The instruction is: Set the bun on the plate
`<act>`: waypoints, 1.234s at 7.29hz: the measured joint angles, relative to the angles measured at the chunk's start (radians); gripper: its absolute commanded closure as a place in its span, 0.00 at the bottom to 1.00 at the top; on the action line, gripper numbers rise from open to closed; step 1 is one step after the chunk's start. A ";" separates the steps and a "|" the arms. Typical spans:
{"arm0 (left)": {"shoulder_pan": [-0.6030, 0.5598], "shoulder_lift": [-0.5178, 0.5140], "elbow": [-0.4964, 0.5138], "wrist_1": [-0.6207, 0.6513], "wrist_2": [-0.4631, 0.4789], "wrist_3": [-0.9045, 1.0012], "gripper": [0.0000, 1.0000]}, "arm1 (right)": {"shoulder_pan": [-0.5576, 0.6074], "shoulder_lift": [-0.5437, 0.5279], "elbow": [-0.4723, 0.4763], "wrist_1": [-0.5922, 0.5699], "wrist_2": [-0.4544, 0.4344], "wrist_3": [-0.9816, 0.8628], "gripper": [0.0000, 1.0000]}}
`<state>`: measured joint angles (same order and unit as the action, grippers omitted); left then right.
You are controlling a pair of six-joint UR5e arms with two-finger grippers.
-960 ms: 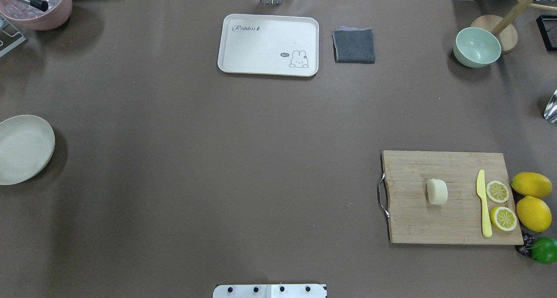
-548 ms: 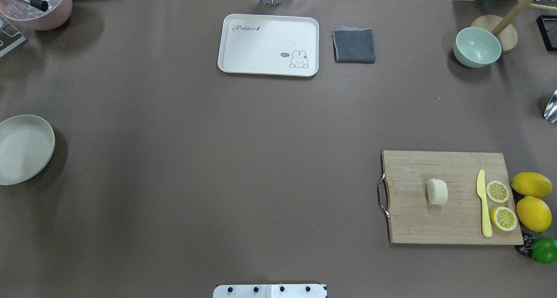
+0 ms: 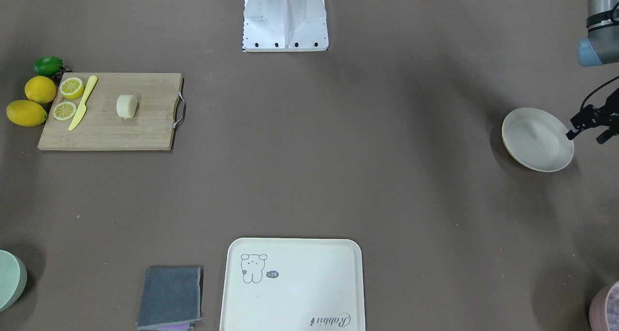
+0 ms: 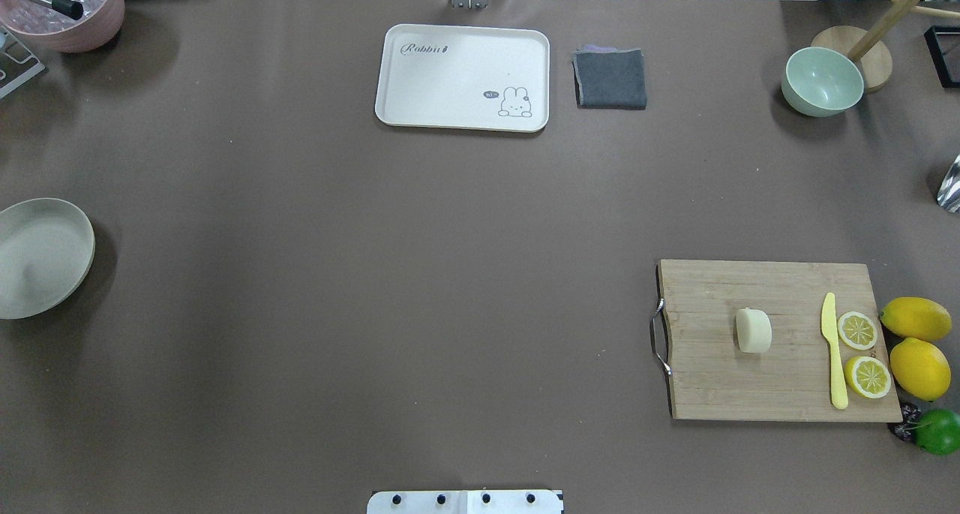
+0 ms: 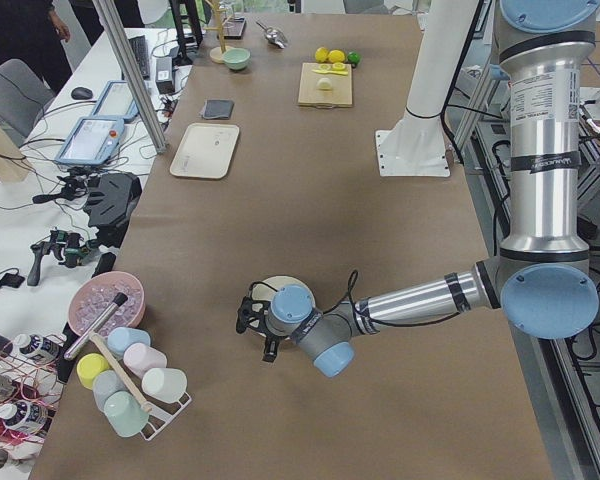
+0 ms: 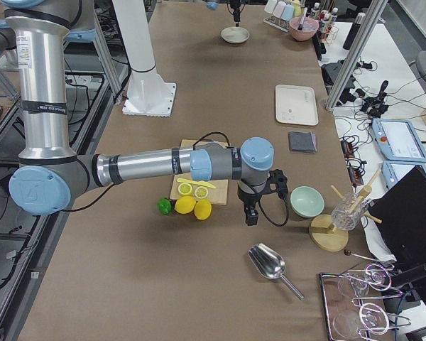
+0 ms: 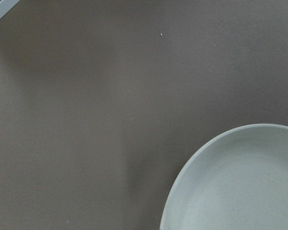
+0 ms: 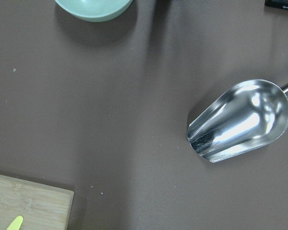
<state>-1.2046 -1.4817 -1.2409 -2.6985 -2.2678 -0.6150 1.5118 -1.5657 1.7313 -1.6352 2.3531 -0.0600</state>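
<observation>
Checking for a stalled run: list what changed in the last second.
The left gripper moved lower toward the plate; nothing was grasped or released. The bun stays on the cutting board, and the plate stays bare; only its shading looks slightly darker.

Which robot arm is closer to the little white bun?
Right. The right gripper hangs just past the lemons beside the cutting board where the bun sits. The left gripper is far off at the table's other end, beside the plate.
</observation>
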 measured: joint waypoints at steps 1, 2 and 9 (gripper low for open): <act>0.020 0.000 0.004 -0.005 0.004 -0.001 0.57 | 0.000 0.003 0.000 0.000 0.000 0.000 0.00; 0.030 0.000 0.005 -0.007 0.006 -0.002 0.78 | -0.002 0.006 0.001 0.000 0.000 0.000 0.00; -0.030 -0.034 -0.035 0.075 -0.111 0.004 1.00 | -0.005 0.013 0.013 -0.001 0.035 0.002 0.00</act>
<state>-1.2342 -1.5159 -1.2764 -2.6236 -2.3790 -0.6113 1.5063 -1.5524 1.7443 -1.6362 2.3882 -0.0576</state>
